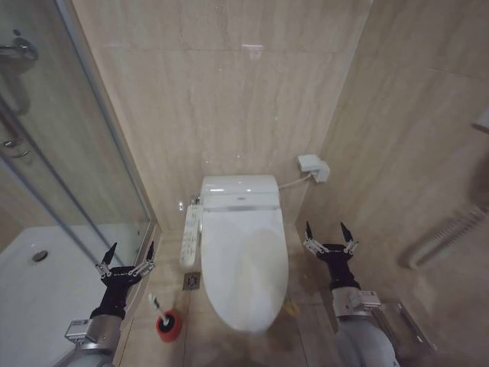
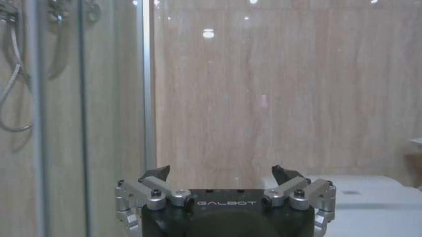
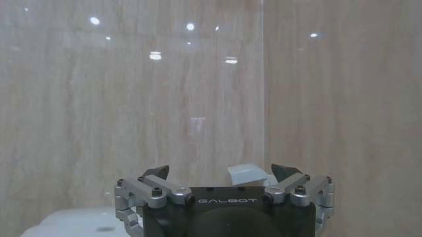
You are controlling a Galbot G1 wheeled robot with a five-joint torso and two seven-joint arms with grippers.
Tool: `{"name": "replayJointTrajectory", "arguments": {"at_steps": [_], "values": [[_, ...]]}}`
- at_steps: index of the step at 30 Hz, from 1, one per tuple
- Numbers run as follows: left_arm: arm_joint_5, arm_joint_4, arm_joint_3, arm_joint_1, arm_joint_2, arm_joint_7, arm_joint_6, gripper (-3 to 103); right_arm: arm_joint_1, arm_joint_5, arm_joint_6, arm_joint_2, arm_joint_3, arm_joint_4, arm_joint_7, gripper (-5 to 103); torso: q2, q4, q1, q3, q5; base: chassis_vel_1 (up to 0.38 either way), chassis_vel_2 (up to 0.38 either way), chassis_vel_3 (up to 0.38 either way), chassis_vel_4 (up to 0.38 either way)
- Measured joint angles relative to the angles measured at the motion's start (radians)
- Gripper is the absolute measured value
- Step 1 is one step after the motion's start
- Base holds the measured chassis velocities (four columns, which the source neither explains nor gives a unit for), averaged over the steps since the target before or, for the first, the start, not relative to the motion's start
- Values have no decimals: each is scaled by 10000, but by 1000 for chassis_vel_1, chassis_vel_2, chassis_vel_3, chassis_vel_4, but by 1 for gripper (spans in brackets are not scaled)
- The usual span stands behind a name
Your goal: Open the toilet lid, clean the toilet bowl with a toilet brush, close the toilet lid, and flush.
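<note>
Straight ahead I see the toilet lid [image 1: 246,264] down over the toilet bowl [image 1: 229,312]. Left gripper [image 1: 127,252] and right gripper [image 1: 328,232] flank it, fingers spread, empty. Toilet brush [image 1: 159,308] stands in its red cup [image 1: 169,325] on the floor beside the bowl.

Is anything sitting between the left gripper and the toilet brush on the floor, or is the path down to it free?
Nothing visible blocks it. The left gripper, jaws open, hangs beside the shower glass, and the toilet brush stands in its red cup on the floor just below and toward the closed toilet lid. The right gripper waits across the toilet.
</note>
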Motion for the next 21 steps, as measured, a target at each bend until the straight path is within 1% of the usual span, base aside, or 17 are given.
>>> {"name": "replayJointTrajectory", "arguments": {"at_steps": [6,7,9,10,11,13,15,19,21], "values": [[-1,0,3,0,-2,0,0,100,0,0,1,0,2,0,1,100,1,-3,-7,-2,-4,355,-342,-350,333],[-1,-1,1,3,1,0,-1,100,-2,0,0,0,0,-1,1,100,1,-3,-7,-1,9,342,-328,-326,328],[-1,0,1,6,0,0,0,100,-4,0,0,0,-1,-1,0,100,1,-2,-7,-1,2,246,-360,-326,328],[-1,1,2,7,-1,0,0,100,-4,0,0,0,2,0,1,100,3,-2,-10,-3,-8,246,-360,-219,276],[-1,0,0,8,0,0,0,100,-5,0,0,0,0,0,0,100,6,-1,-14,-5,0,207,-192,-219,163],[-1,0,2,8,-1,0,0,100,-5,0,0,0,0,0,0,100,5,0,-12,-4,-1,207,-56,-163,163],[-1,0,3,6,0,1,0,100,-6,0,0,0,1,0,1,100,5,-6,-10,-3,0,34,-64,-99,70],[-1,1,2,2,0,0,0,100,1,0,0,0,0,-1,0,100,-4,0,8,4,0,-21,23,31,-28],[-1,0,3,-6,0,1,0,100,3,0,0,0,0,0,0,100,-5,-2,11,4,-1,-83,79,126,-73]]}}
